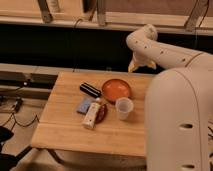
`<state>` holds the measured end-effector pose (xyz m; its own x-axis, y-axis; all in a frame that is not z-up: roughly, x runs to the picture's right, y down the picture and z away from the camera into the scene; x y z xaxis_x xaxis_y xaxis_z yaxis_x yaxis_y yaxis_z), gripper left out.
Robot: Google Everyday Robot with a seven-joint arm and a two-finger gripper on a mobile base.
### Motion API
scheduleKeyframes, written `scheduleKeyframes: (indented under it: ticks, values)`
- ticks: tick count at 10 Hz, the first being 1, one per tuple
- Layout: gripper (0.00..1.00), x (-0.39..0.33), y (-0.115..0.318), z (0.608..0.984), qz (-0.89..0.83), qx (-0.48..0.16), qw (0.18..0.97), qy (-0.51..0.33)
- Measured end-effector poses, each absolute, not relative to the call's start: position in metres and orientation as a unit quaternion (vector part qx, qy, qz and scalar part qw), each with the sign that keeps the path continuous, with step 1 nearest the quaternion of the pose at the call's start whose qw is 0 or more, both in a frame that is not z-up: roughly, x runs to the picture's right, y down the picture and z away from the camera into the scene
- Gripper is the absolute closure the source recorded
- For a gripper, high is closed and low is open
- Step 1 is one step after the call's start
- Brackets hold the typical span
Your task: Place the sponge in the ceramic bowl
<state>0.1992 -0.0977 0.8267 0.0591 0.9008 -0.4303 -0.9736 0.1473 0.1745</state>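
End effector (134, 65) beyond bowl (116, 90), cup (124, 107) alongside

One wooden table (65, 130) bears six loose things, one of each kind. They are one orange-red ceramic bowl (116, 90), one blue sponge (83, 106) at the bowl's 8 o'clock, one black rectangular block (90, 89) at its 9 o'clock, one translucent white cup (124, 108) at its 5 o'clock, one long white bar (92, 115) at its 7 o'clock, and one dark reddish item (102, 113) right against that bar, too dim to name. There is one robot arm (165, 52) with one gripper (134, 66), which hangs at the bowl's 1 o'clock, over the table's far edge.
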Motion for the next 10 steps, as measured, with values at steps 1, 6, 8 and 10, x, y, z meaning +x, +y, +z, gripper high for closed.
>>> scheduleKeyframes:
  ticks: [1,6,8,10]
  values:
    - [0.2,0.178,-0.088,0.826,0.658,-0.094,0.71,0.234]
    - [0.2,0.1,-0.079,0.805,0.763,-0.109,0.594,0.23]
    - [0.2,0.089,-0.079,0.801,0.778,-0.11,0.576,0.226]
    - [0.2,0.09,-0.077,0.801,0.775,-0.112,0.578,0.227]
